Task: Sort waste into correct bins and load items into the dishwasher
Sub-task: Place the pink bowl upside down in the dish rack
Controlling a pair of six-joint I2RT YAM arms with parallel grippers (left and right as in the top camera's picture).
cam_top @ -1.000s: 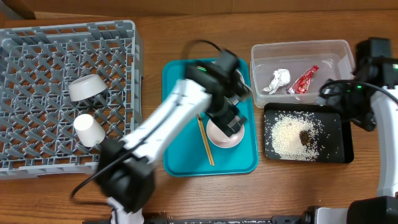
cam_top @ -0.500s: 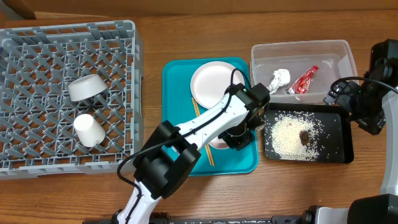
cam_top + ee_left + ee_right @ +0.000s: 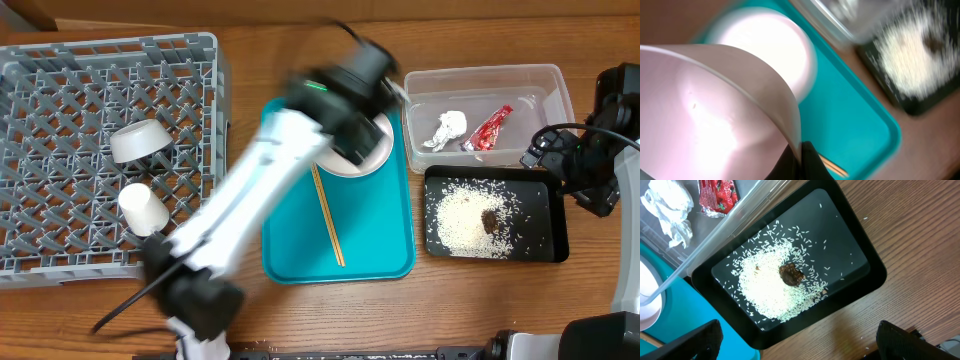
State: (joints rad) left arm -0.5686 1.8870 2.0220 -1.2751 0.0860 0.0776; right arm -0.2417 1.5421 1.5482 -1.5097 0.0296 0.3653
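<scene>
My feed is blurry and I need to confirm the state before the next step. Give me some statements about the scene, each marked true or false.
1. The red shiny snack wrapper lies in the clear plastic tub beside the crumpled white tissue. True.
2. The small white cup is in that tub. False: it is in the grey lattice dish rack.
3. The small brown food lump sits among white rice grains on the flat black tray. True.
4. The thin wooden chopsticks are in the rack. False: they lie on the teal tray.
5. The right fingers grip something. False: they are spread apart and empty.
</scene>
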